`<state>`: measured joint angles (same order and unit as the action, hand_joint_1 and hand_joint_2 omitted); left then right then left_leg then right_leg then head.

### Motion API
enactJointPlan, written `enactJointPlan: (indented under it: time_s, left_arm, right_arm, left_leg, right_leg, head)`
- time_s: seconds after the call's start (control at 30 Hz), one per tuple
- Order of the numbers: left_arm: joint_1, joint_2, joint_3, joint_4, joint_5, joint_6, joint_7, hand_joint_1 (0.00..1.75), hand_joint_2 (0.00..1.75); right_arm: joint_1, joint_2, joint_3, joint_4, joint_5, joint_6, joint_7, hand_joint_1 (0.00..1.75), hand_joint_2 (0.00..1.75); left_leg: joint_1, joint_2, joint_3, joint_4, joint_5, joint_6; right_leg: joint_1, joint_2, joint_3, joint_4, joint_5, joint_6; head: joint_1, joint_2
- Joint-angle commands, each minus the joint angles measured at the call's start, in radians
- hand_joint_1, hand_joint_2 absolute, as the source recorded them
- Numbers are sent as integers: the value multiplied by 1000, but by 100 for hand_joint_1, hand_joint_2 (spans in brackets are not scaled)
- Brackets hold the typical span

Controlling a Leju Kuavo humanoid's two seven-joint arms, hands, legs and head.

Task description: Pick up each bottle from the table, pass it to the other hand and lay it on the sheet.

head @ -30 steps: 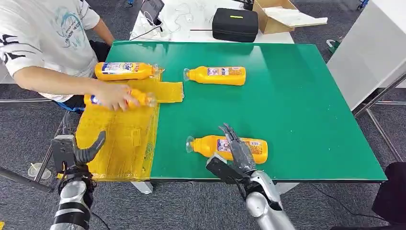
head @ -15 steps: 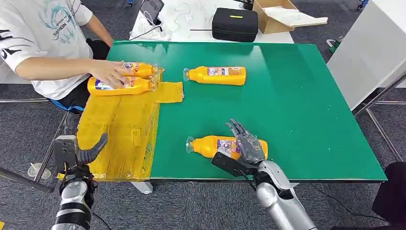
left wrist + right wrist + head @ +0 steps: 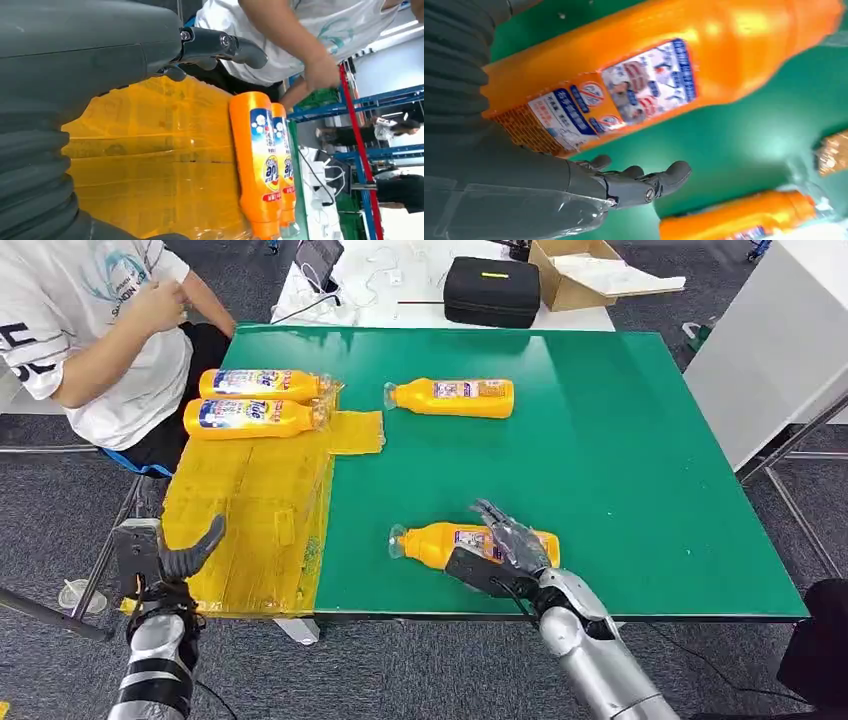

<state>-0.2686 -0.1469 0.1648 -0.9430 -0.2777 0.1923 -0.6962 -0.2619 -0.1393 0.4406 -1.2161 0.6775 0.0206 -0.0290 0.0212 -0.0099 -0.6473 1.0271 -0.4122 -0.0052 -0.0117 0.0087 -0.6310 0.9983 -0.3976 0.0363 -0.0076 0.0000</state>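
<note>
Four orange bottles lie on their sides. The nearest bottle (image 3: 436,543) (image 3: 664,75) is on the green table (image 3: 620,440) by the front edge. My right hand (image 3: 510,544) rests over its label end with fingers spread, and the thumb (image 3: 644,182) stands apart from the bottle. Another bottle (image 3: 450,398) (image 3: 734,220) lies farther back on the green. Two bottles (image 3: 262,385) (image 3: 255,418) lie side by side at the far end of the yellow sheet (image 3: 250,510) (image 3: 150,165). My left hand (image 3: 185,555) hangs open beside the sheet's near left corner, holding nothing.
A person in a white shirt (image 3: 90,330) sits at the table's far left corner, arm drawn back to the chest. A black case (image 3: 491,290) and a cardboard box (image 3: 580,275) stand on the white table behind. The green surface stretches bare to the right.
The person slid the second bottle up beside the first on the sheet and pulled the hand away. My right hand moved forward and settled lower over the near bottle.
</note>
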Motion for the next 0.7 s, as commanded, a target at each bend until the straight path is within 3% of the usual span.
enactJointPlan:
  time_s: [0.03,0.7]
  left_arm:
    - [-61,8,8,111,-2,6,7,0,175]
    - [-72,5,14,148,16,-24,18,0,175]
  right_arm:
    - [-94,-62,76,173,-48,51,14,0,175]
    - [-189,-189,195,184,-31,157,76,0,175]
  left_leg:
    - [0,1,5,-1,-1,1]
    - [0,0,3,0,0,1]
  right_leg:
    - [0,-1,5,-1,-1,-1]
    - [0,-1,3,-1,0,0]
  head:
    - [0,0]
    - [0,0]
